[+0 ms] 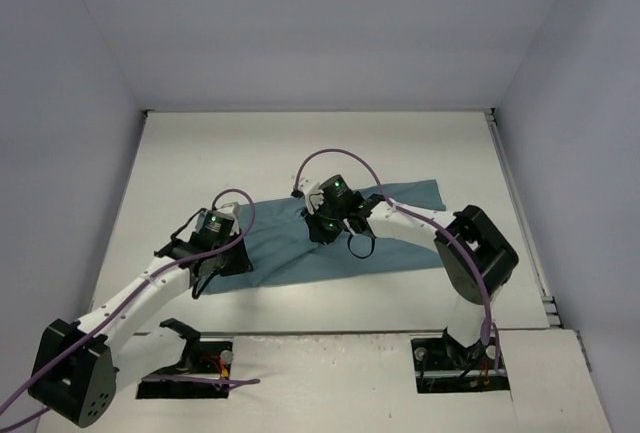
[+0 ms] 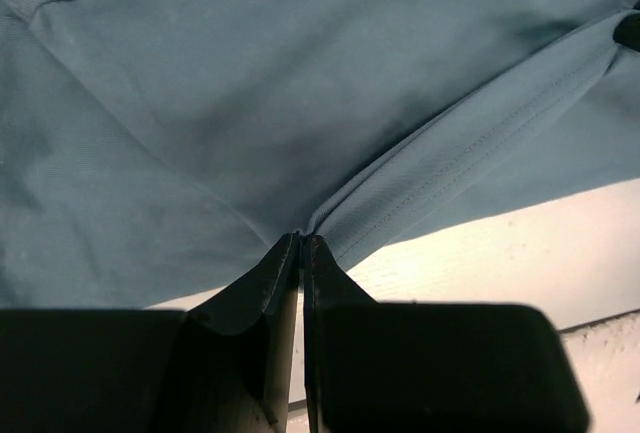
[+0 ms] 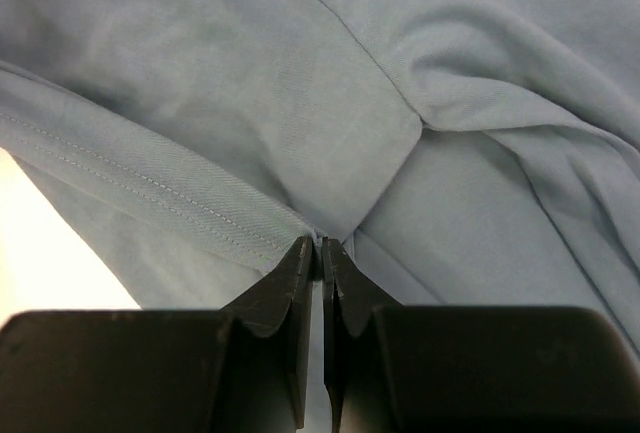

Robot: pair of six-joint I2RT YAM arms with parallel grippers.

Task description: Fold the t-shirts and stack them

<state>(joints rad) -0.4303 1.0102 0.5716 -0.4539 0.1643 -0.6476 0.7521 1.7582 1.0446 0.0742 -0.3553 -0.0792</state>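
White table point(image 1: 300, 143), pale lavender-grey walls point(image 1: 320, 23) at its back and both sides

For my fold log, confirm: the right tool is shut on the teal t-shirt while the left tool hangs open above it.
Wrong on the left tool: the left wrist view shows it shut on a hemmed fold of the teal t-shirt. The right tool is indeed shut on it.

t-shirt point(image 1: 300, 253) on table point(image 1: 300, 143), left end effector point(image 1: 222, 258) at its left edge
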